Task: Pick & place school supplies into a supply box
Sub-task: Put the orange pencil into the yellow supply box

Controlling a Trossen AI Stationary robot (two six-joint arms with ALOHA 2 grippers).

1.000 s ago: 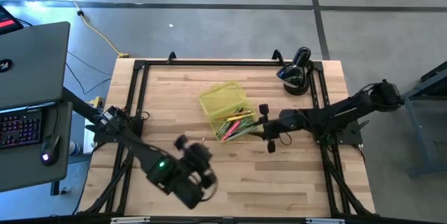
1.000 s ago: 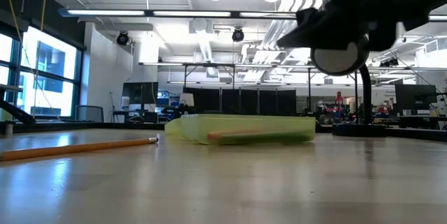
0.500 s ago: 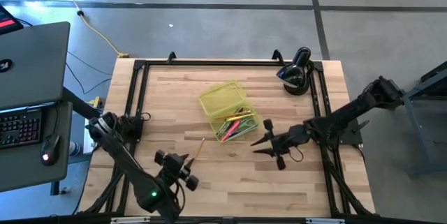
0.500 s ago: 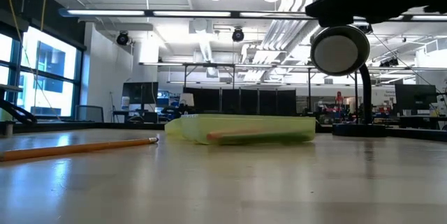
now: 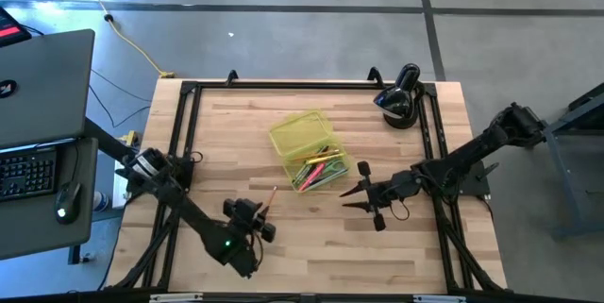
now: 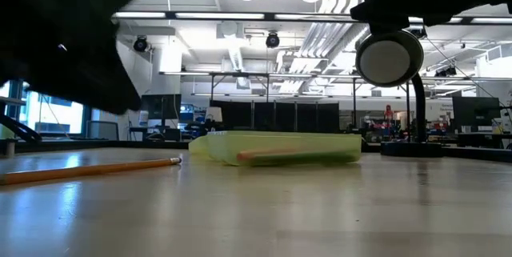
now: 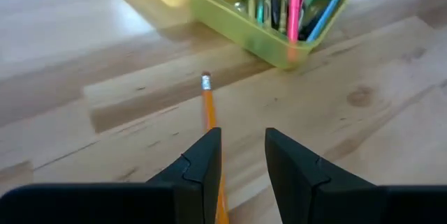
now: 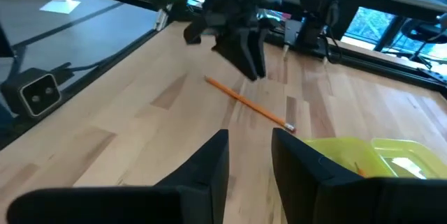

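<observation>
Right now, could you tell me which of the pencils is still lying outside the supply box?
The orange pencil, alone on the bare table in front of the left pincer; the others lie inside the yellow-green supply box.

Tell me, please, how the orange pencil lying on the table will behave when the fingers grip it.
The orange pencil is thin and straight, so it is probably stiff and light. It lies flat on the smooth wooden table, so it may roll or slide if nudged sideways. Its slim body leaves little to grip, so a misaligned grasp could miss it.
</observation>
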